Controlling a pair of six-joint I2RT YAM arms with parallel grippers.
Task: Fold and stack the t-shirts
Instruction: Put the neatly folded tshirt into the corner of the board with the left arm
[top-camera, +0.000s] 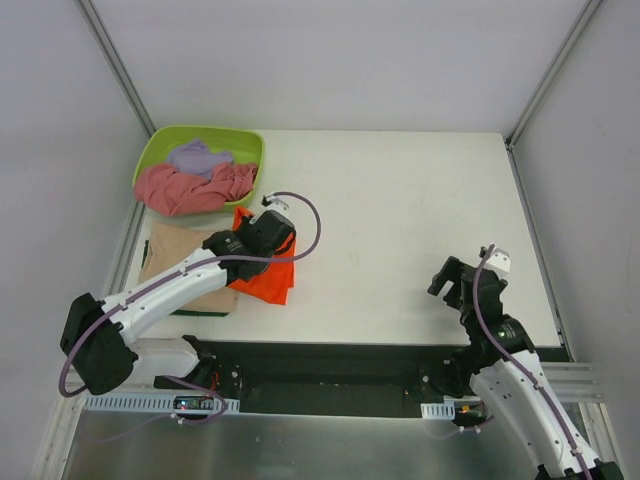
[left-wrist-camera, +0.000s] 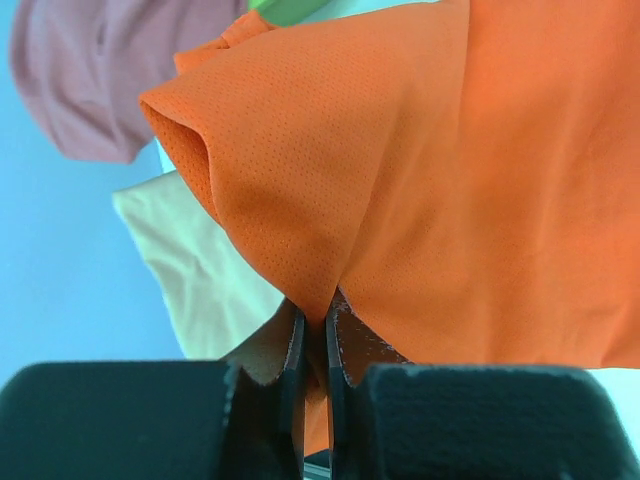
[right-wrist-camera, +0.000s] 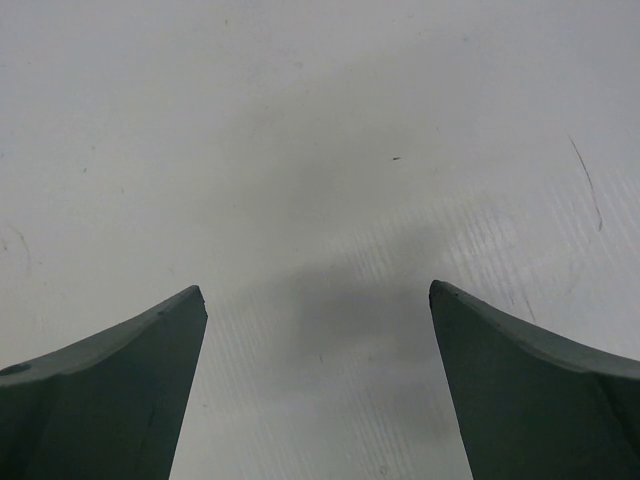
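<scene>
My left gripper (left-wrist-camera: 315, 335) is pinched tight on a fold of the orange t-shirt (left-wrist-camera: 450, 200). In the wrist view the cloth bunches into a peak right between the pads and fans out ahead of the fingers. I read it as picked up by an edge, held that way so it can be drawn over into a fold. From overhead, most of that shirt lies directly beneath the hand and on its near side. The tan t-shirt (top-camera: 185, 265) lies flat just to the hand's left, looking folded already and the likely base of the stack. Its edge meets the orange one, but I cannot tell which is on top there. Beyond the hand, the lime-green tub (top-camera: 200, 131) holds the dusty pink t-shirt (top-camera: 190, 188) with the pale lavender t-shirt (top-camera: 197, 157) on top of it, both crumpled and not yet folded. My right gripper (right-wrist-camera: 315, 300) stands wide with nothing between its fingers, hovering over the white table (top-camera: 400, 200) well apart from every shirt, presumably parked out of the way.
</scene>
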